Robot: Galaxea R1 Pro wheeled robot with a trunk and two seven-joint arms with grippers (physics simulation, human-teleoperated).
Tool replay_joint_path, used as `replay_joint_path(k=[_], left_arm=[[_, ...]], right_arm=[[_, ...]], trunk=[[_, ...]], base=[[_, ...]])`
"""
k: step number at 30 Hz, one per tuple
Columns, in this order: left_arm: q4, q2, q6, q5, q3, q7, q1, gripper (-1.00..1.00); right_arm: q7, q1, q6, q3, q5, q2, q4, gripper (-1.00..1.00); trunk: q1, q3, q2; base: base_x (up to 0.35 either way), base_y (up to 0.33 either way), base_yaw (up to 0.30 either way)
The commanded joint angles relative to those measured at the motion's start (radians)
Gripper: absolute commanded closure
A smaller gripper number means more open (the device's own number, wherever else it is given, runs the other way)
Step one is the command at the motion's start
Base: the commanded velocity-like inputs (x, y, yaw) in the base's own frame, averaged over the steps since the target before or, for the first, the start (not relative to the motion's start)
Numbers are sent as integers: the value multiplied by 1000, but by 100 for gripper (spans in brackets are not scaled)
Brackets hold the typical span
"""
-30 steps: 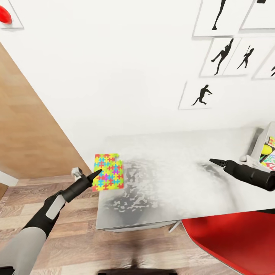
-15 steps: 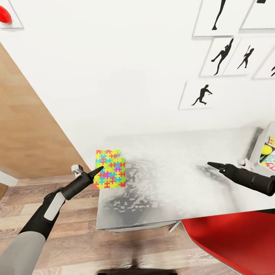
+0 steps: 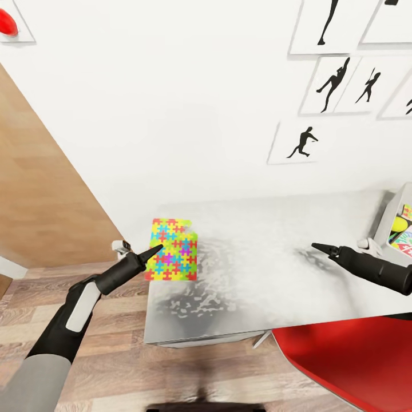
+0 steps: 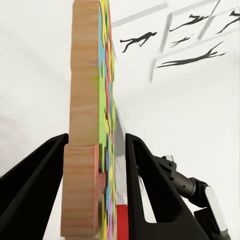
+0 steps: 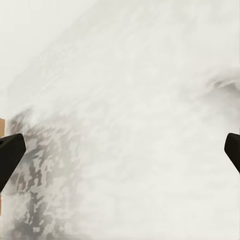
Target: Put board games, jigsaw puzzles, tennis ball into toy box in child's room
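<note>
The toy box is being cut off by the head view's right edge, on the table; its contents are being shown only partly. The red wall button is being cropped too.

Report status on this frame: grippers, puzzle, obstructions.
Left gripper shut on jigsaw puzzle, at the table's left end. Right gripper open, empty, over tabletop. Toy box far right. Path between looks unobstructed.

A red round wall button, black silhouette sports pictures and a red chair.
</note>
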Motion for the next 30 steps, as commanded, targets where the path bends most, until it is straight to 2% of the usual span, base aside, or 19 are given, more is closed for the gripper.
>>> replay_joint_path(k=[1, 4, 5, 6, 10, 11, 15, 16, 19, 25, 26, 27, 30], left_arm=[[-38, -8, 23, 4, -1, 25, 7, 100], [-153, -40, 68, 5, -4, 104, 26, 100], [-153, -40, 68, 5, -4, 104, 26, 100], [-190, -54, 83, 5, -5, 131, 31, 100], [-320, -108, 132, 5, -6, 223, 52, 100], [-320, -108, 132, 5, -6, 223, 52, 100], [-410, -145, 157, 6, -10, 273, 66, 100], [-410, -145, 157, 6, -10, 273, 66, 100], [-457, -164, 168, 5, -23, 291, 72, 100], [-489, -178, 177, 5, -40, 305, 77, 100], [-505, -183, 180, 5, -46, 311, 82, 100], [-505, -183, 180, 5, -46, 311, 82, 100], [-520, -185, 181, 5, -49, 316, 88, 100]], right_arm=[[16, 3, 5, -2, 0, -1, -1, -100], [84, 11, 4, -7, 1, -7, 0, -100], [84, 11, 4, -7, 1, -7, 0, -100], [109, 13, 4, -11, 1, -11, 0, -100], [177, 17, 5, -42, 1, -44, 0, -100], [177, 17, 5, -42, 1, -44, 0, -100], [207, 20, 10, -77, 1, -79, -1, -100], [207, 20, 10, -77, 1, -79, -1, -100], [218, 21, 14, -113, 1, -93, -1, -100], [237, 28, 25, -155, 1, -101, -2, -100], [278, 42, 32, -176, 1, -105, -2, -100], [278, 42, 32, -176, 1, -105, -2, -100], [338, 57, 35, -213, 1, -107, -2, -100]], trunk=[[1, -1, -2], [1, -1, -2], [1, -1, -2], [1, -1, -2], [1, -1, -2], [1, -1, -2], [1, -1, -2], [1, -1, -2], [1, -1, -2], [1, -1, -2], [1, -1, -2], [1, -1, -2], [1, -1, -2]], base=[[0, 0, 0], [0, 0, 0], [0, 0, 0], [0, 0, 0], [0, 0, 0], [0, 0, 0], [0, 0, -39], [0, 0, -76], [0, 0, -122], [0, 0, -197], [0, 0, -259], [0, 0, -259], [0, 0, -270]])
